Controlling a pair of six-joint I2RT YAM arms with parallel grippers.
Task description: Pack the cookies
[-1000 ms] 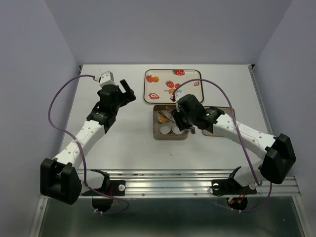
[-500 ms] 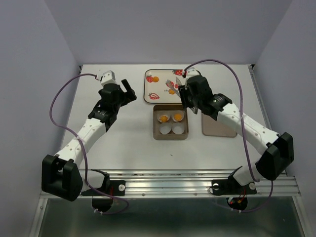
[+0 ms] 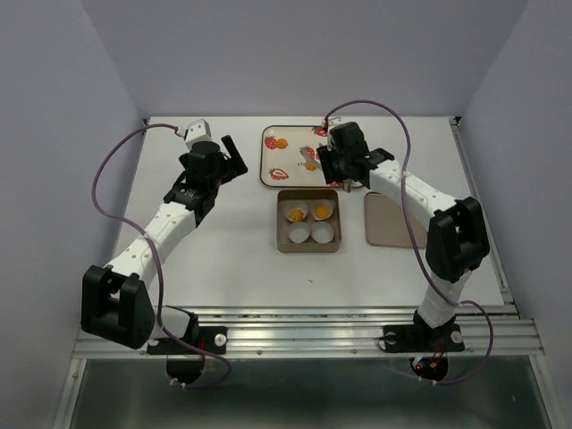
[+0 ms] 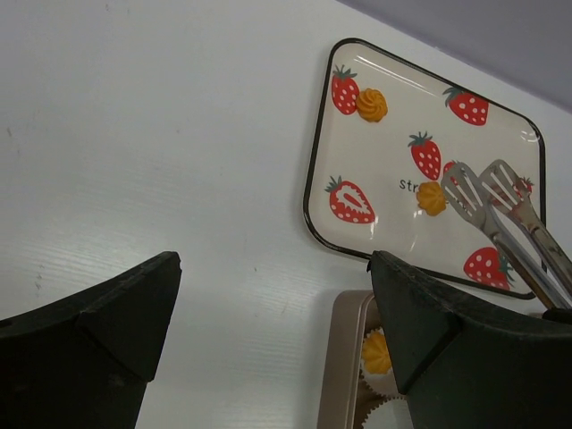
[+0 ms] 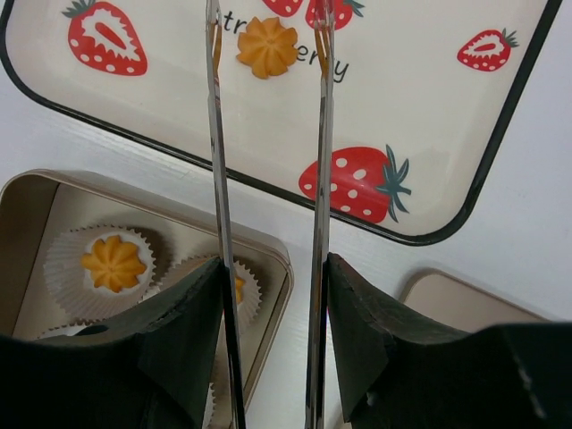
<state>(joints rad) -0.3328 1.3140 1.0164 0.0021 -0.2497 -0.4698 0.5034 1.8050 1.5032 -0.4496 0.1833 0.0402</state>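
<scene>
You moved right gripper (image 5: 273, 304), clamping tongs (image 5: 217, 179), from tin (image 5: 27, 206) to cookie (image 5: 266, 46) on tray (image 5: 429, 107); two packed. Left gripper (image 4: 273, 286) spread wide, empty.

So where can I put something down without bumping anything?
The biggest bare patch is the near strip between the tin and the front edge of the table. There's also white table between the left arm and the tin. It's crowded at the back middle: tray, tin and lid sit close, with the tongs over the tray.

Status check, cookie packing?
Left gripper open. Right gripper shut on tongs, tips at a tray cookie, not gripped. Two cookies in box, two on tray. Nothing blocking.
</scene>
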